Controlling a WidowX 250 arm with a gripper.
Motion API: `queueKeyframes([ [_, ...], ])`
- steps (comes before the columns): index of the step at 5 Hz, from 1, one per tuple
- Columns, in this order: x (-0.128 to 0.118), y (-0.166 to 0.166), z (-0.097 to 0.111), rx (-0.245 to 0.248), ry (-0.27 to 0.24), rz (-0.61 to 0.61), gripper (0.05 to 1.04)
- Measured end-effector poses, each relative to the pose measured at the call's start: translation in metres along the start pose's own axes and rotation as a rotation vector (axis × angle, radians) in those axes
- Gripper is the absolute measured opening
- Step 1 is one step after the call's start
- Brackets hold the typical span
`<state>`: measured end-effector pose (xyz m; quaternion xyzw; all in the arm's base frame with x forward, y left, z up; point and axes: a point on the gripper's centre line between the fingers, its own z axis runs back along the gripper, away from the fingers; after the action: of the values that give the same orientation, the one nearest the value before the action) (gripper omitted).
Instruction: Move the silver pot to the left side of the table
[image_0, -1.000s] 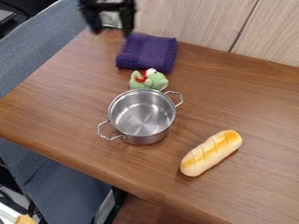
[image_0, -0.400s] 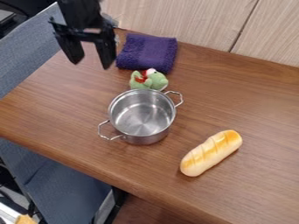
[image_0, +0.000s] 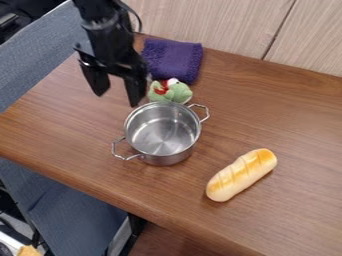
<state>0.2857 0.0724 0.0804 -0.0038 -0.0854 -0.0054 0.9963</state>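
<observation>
I had the hand (image_0: 118, 99) open, its fingers spread apart, hanging over the wooden counter (image_0: 287, 115) near the upper left of the silver pot (image_0: 162, 135). The pot stood upright around the middle of my view, a green plush toy (image_0: 177, 94) just behind it, then a purple cloth (image_0: 175, 60); a bread loaf (image_0: 240, 175) lay to the pot's lower right

You have one table (image_0: 280, 115), one pot (image_0: 162, 135) with two handles (image_0: 113, 148), one bread loaf (image_0: 242, 175), one towel (image_0: 175, 60), one plush toy (image_0: 177, 93) and one gripper (image_0: 118, 99).
</observation>
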Motion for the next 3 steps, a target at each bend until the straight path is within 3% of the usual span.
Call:
queueKeyframes([
  [2,-0.010,-0.014,-0.031,-0.023,0.054,-0.066,1.001],
  [3,-0.010,-0.014,-0.041,-0.007,0.072,-0.075,0.952],
])
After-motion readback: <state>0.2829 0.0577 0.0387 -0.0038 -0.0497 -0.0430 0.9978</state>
